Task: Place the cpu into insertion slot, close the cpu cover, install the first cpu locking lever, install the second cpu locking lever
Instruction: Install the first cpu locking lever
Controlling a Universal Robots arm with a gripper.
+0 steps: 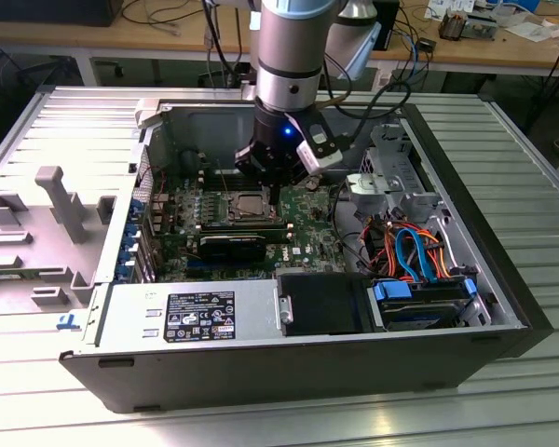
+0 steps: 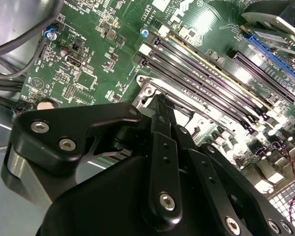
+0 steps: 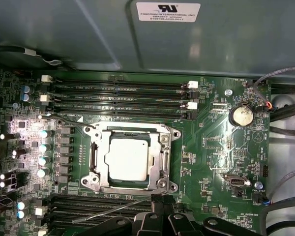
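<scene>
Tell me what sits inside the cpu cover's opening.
In the first wrist view, the cpu lies flat in the insertion slot, framed by the cpu cover. The socket's contacts beneath the chip are covered.

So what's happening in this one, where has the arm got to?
A robot arm is working inside an open computer case, with its gripper low over the motherboard at the edge of the socket. The cpu already sits in the socket, and the cover lies flat around it. A thin lever sticks out past the socket edge, right by the fingers, which look pressed together.
</scene>
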